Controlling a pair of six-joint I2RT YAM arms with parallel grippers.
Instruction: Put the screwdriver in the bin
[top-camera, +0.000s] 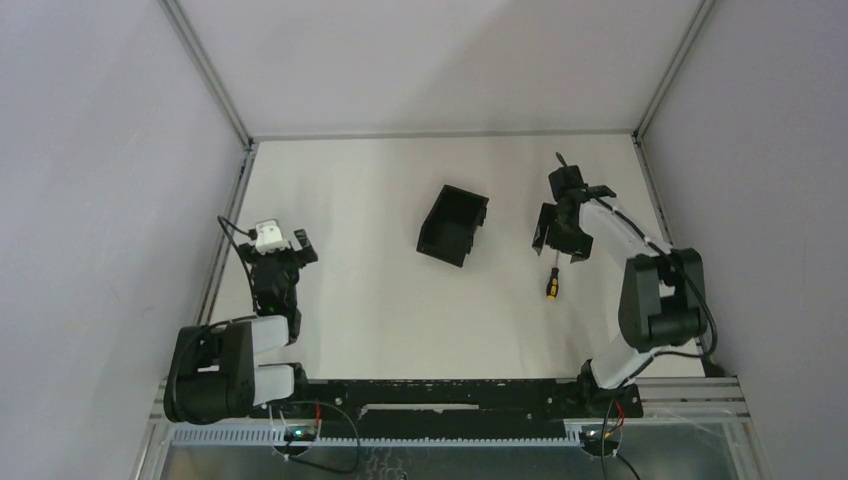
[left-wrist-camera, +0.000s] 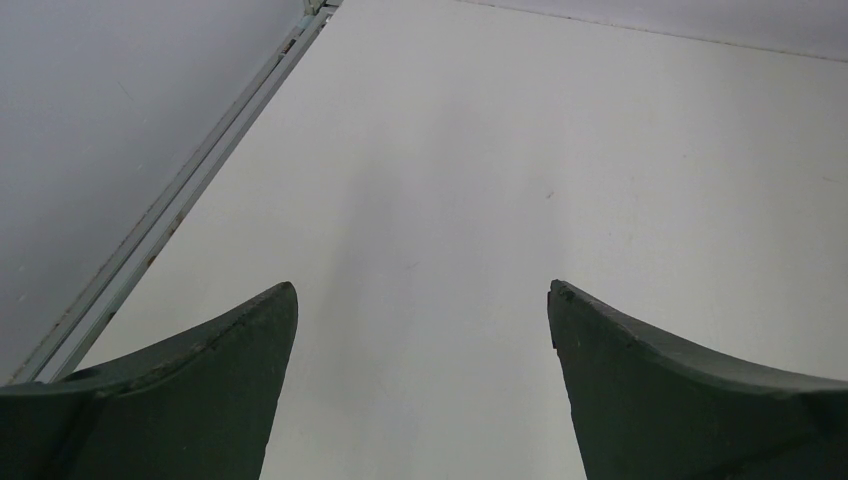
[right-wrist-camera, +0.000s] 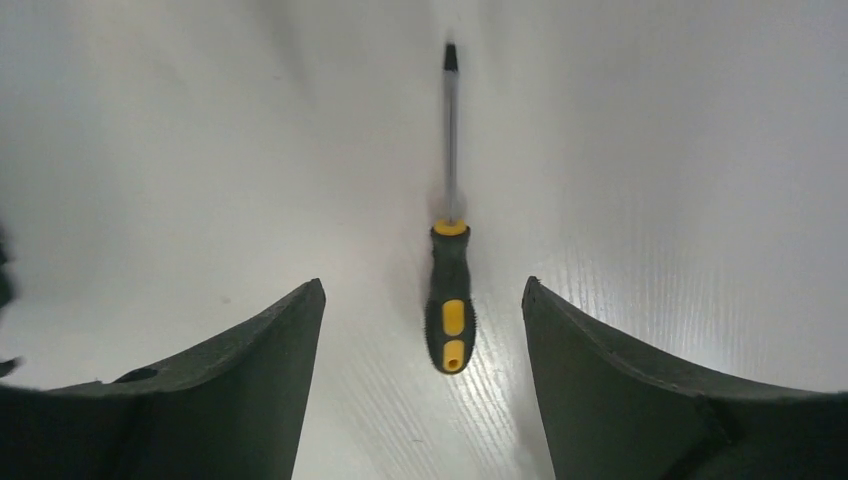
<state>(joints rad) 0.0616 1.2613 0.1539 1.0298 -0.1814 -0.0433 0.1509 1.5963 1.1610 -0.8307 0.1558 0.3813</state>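
Observation:
The screwdriver (top-camera: 550, 281) lies flat on the white table, right of the bin (top-camera: 453, 225). Its yellow-and-black handle points toward the arm bases and its thin shaft points away. My right gripper (top-camera: 560, 240) hovers over its shaft end, open and empty. In the right wrist view the screwdriver (right-wrist-camera: 449, 300) lies lengthwise in the gap of the right gripper (right-wrist-camera: 420, 285), its handle between the two fingertips and touching neither. The black bin stands open near the table's middle. My left gripper (top-camera: 275, 250) is open and empty at the left side; in its wrist view (left-wrist-camera: 420, 290) only bare table shows.
A metal frame rail (left-wrist-camera: 170, 215) runs along the table's left edge close to the left gripper. Grey walls enclose the table (top-camera: 380, 300) on the left, back and right. The right rail (top-camera: 655, 200) passes just beyond the right arm.

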